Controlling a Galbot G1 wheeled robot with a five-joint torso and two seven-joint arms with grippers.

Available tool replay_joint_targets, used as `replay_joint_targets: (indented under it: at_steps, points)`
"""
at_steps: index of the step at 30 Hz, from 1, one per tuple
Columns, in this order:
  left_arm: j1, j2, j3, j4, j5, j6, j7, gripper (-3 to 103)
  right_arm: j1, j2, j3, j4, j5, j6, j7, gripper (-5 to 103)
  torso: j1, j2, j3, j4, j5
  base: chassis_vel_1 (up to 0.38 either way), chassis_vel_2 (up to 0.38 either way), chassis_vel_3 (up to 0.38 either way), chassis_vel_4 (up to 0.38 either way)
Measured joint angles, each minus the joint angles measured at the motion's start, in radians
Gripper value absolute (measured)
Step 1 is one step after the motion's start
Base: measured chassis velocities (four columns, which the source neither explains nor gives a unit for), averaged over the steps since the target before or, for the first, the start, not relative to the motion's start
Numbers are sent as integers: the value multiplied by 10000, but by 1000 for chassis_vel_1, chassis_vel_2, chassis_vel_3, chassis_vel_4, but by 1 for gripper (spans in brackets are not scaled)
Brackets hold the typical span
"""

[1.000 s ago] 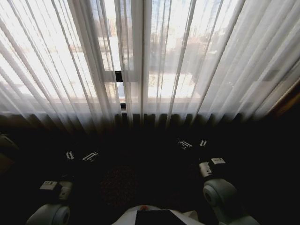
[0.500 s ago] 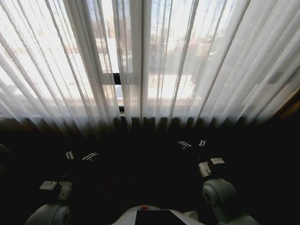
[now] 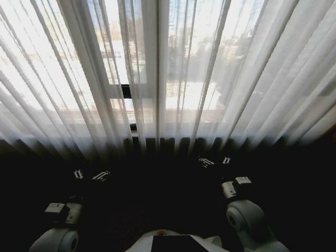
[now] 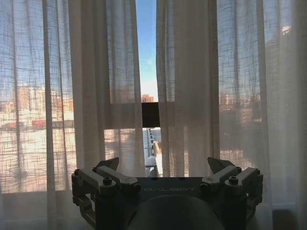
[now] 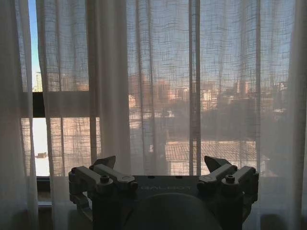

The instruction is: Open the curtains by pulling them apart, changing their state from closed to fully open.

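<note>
The curtains hang shut across the window as two sheer cream pleated panels, the left panel [image 3: 63, 79] and the right panel [image 3: 247, 79], meeting near the middle. In the left wrist view a narrow slit of sky shows between the left panel [image 4: 96, 96] and the right panel [image 4: 192, 96]. My left gripper [image 3: 90, 174] is open, low and short of the fabric, facing that slit [image 4: 163, 162]. My right gripper [image 3: 215, 161] is open too, facing the right panel [image 5: 192, 96], apart from it [image 5: 160, 159]. Neither holds anything.
A black window frame [image 3: 126, 91] shows through the fabric behind the seam. Below the curtains' hem the wall and floor [image 3: 157, 199] are dark. My torso [image 3: 173, 242] is at the bottom middle.
The whole head picture has shifted: the curtains look larger and their hem sits lower, so the camera has moved closer. Both arms keep the same pose.
</note>
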Motion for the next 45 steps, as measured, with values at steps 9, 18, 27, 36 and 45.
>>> replay_joint_targets:
  at_steps: [9, 18, 27, 36, 45]
  points:
    - [-7, 29, 14, 30, 5, -10, 11, 100, -37, 19, -7, -1, -34, 6, 1, 100, -5, 3, -3, 2, 0, -183, 188, 189, -194]
    - [-25, 57, 29, 47, 3, -12, 16, 100, -75, 73, -19, 32, -49, 9, 2, 100, 0, 1, 0, 1, -4, -171, 188, 164, -179]
    - [5, 61, 26, 42, -21, -91, 18, 100, -128, 105, -6, 109, -61, 9, 2, 100, -2, 1, 0, 0, -2, -201, 169, 207, -179]
    - [31, 17, 34, 23, -21, -163, 20, 100, -166, 86, 23, 176, -63, 9, 5, 100, -2, 1, 0, 0, -2, -206, 182, 194, -202]
    - [57, -10, 34, 23, -16, -302, 22, 100, -184, 117, -12, 214, -60, -11, 63, 100, 7, -3, 2, 0, -3, -104, 133, 107, -128]
